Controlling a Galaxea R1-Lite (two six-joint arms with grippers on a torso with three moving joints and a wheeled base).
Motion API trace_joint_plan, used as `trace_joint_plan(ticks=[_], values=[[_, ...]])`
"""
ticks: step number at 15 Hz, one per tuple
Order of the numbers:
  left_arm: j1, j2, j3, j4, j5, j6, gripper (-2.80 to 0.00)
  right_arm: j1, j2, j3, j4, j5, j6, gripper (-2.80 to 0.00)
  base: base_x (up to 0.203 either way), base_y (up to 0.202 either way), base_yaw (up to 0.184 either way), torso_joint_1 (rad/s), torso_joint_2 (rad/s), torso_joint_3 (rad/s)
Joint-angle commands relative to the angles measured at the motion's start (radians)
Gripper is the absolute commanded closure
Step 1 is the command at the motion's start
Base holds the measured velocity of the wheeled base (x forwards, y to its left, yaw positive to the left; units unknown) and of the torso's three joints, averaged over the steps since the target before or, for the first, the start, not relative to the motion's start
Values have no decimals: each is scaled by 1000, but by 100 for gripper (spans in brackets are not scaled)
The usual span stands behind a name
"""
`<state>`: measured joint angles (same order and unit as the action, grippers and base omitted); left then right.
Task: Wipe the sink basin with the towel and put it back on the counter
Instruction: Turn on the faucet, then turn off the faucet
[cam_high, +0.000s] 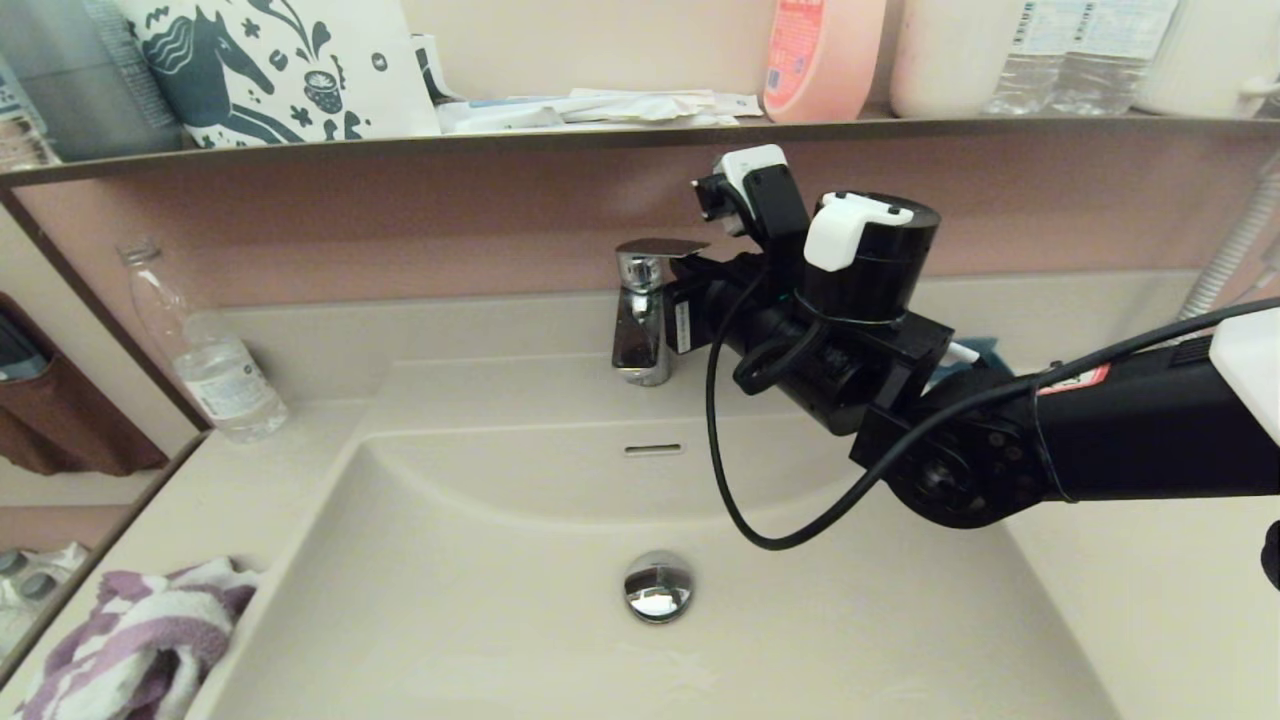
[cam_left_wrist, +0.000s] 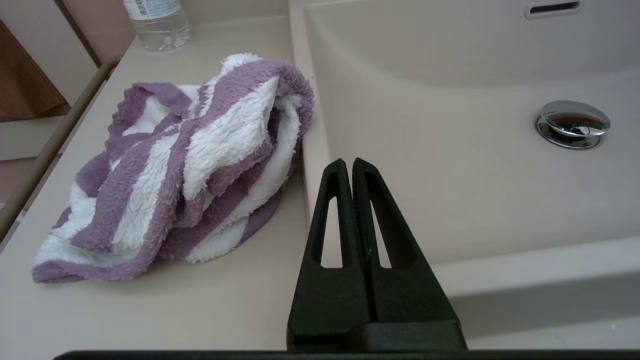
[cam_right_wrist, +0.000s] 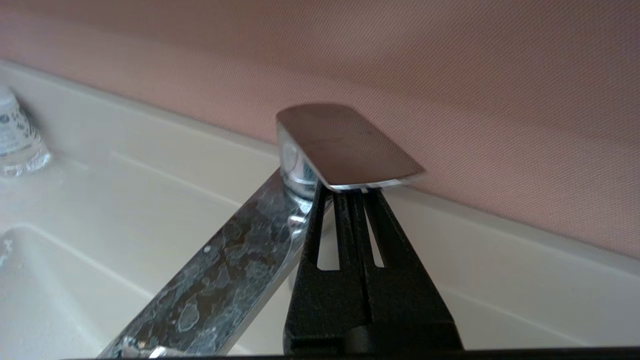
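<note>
The purple-and-white striped towel (cam_high: 140, 640) (cam_left_wrist: 195, 160) lies crumpled on the counter (cam_high: 200, 500) (cam_left_wrist: 175, 310), left of the sink basin (cam_high: 480, 600) (cam_left_wrist: 450, 125), touching its rim. My left gripper (cam_left_wrist: 351, 162) is shut and empty. It hovers over the basin's left rim just right of the towel and is out of the head view. My right gripper (cam_right_wrist: 352, 192) (cam_high: 695, 275) is shut, its tips tucked under the end of the chrome faucet lever (cam_right_wrist: 345, 145) (cam_high: 660, 247) and touching its underside. The basin holds nothing but its drain plug (cam_high: 658, 585) (cam_left_wrist: 572, 122).
The faucet body (cam_high: 640, 330) and spout (cam_right_wrist: 215, 280) stand at the basin's back. A clear water bottle (cam_high: 210, 360) (cam_left_wrist: 157, 22) is at the counter's back left. A dark-edged shelf (cam_high: 600, 135) with bottles and a bag runs overhead. Brown fabric (cam_high: 60, 420) hangs at the far left.
</note>
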<state>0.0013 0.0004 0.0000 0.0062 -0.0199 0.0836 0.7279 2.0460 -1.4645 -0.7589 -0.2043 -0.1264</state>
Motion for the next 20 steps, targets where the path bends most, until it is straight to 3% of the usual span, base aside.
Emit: trace_joint_plan(ticks=[1, 12, 17, 20], values=[[0, 0, 0, 0, 0, 1, 0, 1, -7, -5, -7, -4, -1, 0, 0, 0, 0, 0, 0, 0], [0, 0, 0, 0, 0, 0, 0, 1, -10, -52, -3, -12, -1, 0, 0, 0, 0, 0, 0, 0], [0, 0, 0, 0, 0, 0, 0, 8, -82, 115, 9, -17, -1, 0, 0, 0, 0, 0, 0, 0], [0, 0, 0, 0, 0, 1, 0, 46, -119, 126, 14, -18, 1, 0, 0, 0, 0, 0, 0, 0]])
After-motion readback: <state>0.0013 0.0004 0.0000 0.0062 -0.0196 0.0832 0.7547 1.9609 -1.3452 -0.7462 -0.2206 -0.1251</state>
